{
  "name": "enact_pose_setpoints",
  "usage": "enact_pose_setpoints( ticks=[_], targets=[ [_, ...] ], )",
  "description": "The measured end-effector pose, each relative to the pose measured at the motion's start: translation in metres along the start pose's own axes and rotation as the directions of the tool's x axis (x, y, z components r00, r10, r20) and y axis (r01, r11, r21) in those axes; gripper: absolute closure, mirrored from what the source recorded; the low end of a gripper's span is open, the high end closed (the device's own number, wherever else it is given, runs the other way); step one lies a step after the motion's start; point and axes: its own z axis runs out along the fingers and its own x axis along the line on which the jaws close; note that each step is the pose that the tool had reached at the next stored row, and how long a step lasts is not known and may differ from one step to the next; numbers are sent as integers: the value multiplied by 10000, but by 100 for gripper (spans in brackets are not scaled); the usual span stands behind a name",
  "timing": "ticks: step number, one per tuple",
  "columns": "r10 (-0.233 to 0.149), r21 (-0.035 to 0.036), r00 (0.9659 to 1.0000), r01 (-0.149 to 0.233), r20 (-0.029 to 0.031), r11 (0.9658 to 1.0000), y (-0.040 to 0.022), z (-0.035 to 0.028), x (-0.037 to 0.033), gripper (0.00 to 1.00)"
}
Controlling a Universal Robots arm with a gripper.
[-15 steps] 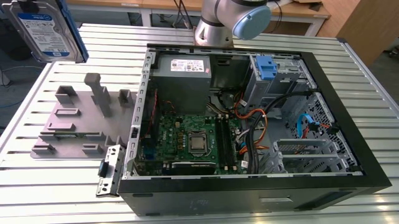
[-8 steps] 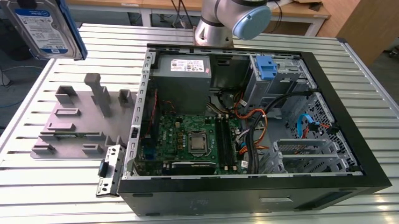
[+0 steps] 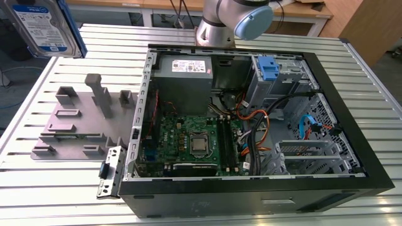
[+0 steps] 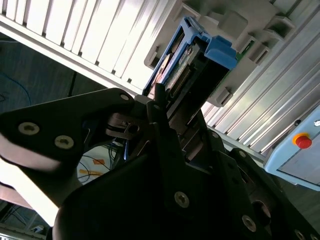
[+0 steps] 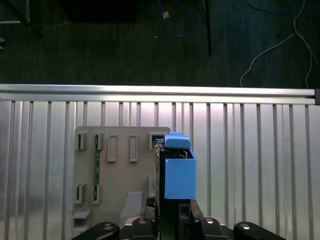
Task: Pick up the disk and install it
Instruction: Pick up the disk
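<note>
The disk, silver with a white-and-blue label and blue side rails, hangs in the air at the exterior view's upper left, above the table's far corner. In the first wrist view the gripper is shut on the disk, which stands on edge between the dark fingers with its blue rail facing the camera. In the second wrist view the disk sticks out past the black fingers. The open computer case lies to the exterior view's right, with a bright-blue latch at its drive bay.
A grey fixture plate with upright posts lies on the slatted metal table, directly below the disk in the first wrist view. The arm's base stands behind the case. A grey power-supply box, motherboard and cables fill the case. Cables lie on the floor beyond the table edge.
</note>
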Motion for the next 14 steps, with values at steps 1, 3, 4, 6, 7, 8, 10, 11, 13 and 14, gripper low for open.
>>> enact_pose_setpoints(
  ticks=[1,3,4,6,7,8,10,11,13,14],
  targets=[
    [0,0,10000,0,0,10000,0,-2,0,65],
    [0,0,10000,0,0,10000,0,-2,0,65],
    [0,0,10000,0,0,10000,0,-3,0,65],
    [0,-2,10000,0,-1,10000,1,-13,-1,65],
    [0,0,10000,0,0,10000,1,-18,-1,65],
    [0,0,10000,0,0,10000,1,-25,-1,65],
    [0,1,10000,0,0,10000,2,-39,-2,65],
    [0,0,10000,0,0,10000,2,-46,-2,65],
    [0,0,10000,0,0,10000,3,-59,-3,65],
    [0,0,10000,0,0,10000,3,-68,-4,65]
  ],
)
